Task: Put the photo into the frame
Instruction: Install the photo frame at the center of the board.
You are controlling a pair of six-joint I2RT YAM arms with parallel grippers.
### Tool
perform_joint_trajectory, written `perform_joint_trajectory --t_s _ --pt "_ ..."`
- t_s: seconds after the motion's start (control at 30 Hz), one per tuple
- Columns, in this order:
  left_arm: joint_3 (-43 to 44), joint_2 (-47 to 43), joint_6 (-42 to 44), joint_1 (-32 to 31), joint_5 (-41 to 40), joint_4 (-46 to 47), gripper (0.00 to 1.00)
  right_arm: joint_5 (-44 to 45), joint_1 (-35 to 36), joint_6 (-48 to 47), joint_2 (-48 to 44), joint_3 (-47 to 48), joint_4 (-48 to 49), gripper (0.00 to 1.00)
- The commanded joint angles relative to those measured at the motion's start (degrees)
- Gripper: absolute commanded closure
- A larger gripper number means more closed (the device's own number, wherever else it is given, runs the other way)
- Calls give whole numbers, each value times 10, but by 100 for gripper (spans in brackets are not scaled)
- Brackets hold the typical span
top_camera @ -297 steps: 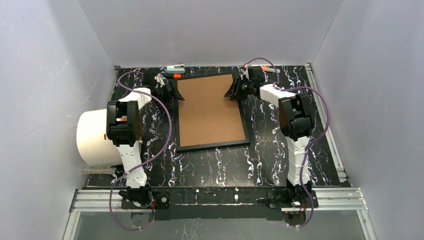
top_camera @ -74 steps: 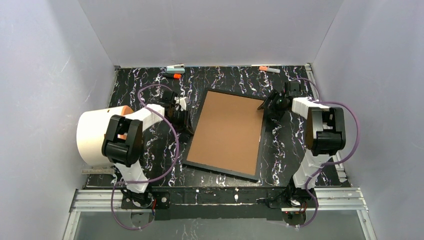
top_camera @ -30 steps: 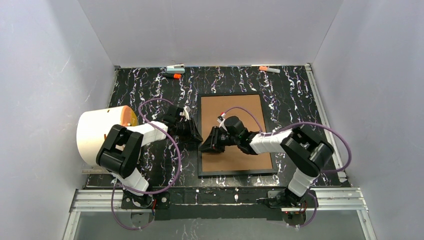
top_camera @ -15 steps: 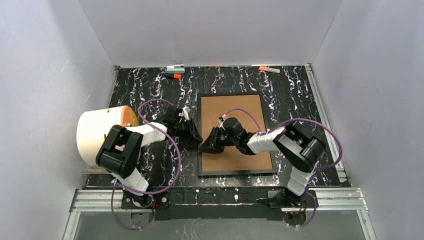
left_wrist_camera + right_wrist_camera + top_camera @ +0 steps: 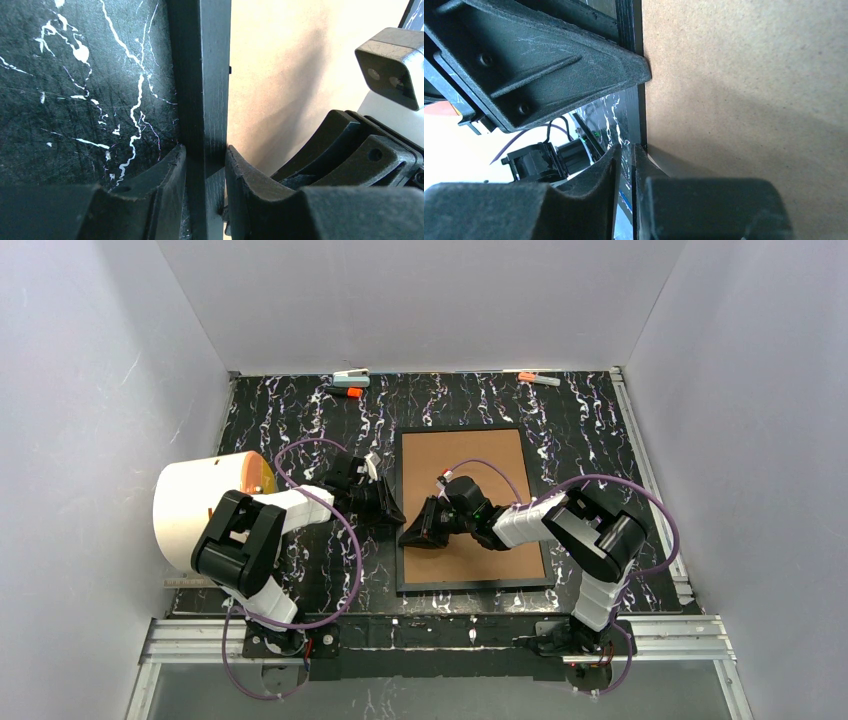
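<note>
The black frame (image 5: 475, 585) lies face down mid-table, its brown backing board (image 5: 470, 480) on top. The photo is out of view. My left gripper (image 5: 392, 515) comes in from the left and is shut on the frame's left rail (image 5: 202, 75), one finger outside it and one on the board side (image 5: 205, 155). My right gripper (image 5: 408, 535) reaches across the board to the same rail, just nearer than the left one. Its jaws (image 5: 626, 152) stand almost together at the board's edge (image 5: 744, 75), with a thin slit through which the table shows.
A large white roll (image 5: 195, 515) with an orange end stands at the left edge beside the left arm. Small markers and clips (image 5: 350, 375) (image 5: 538, 378) lie along the back edge. Grey walls close in on three sides.
The right jaws have narrowed over the last second and the right elbow shifted slightly left. The left gripper and the frame have stayed put. Before that, the frame came from the back to the middle.
</note>
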Motion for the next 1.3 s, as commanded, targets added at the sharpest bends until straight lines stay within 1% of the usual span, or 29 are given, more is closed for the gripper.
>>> perform_joint_trajectory --t_s 0.0,0.13,0.37,0.6,0.77,0.9,1.27 --pt "-32 23 23 -4 -89 -53 86 35 -4 -18 -6 -9 -56 78" --pt "-31 18 26 -4 -98 -62 86 47 -12 -24 -3 -11 -82 79" --pt "-27 22 27 -4 -105 -67 87 47 -25 -40 -6 -45 -90 79" --pt "-30 23 27 -4 -107 -67 87 51 -28 -55 13 -42 -115 80" --pt "-28 24 28 -4 -114 -73 87 63 -29 -63 27 -48 -135 78" --pt "-27 30 29 -4 -120 -79 87 56 -32 -59 44 -62 -115 76" --pt "-29 32 28 -4 -129 -84 87 72 -37 -80 50 -82 -136 75"
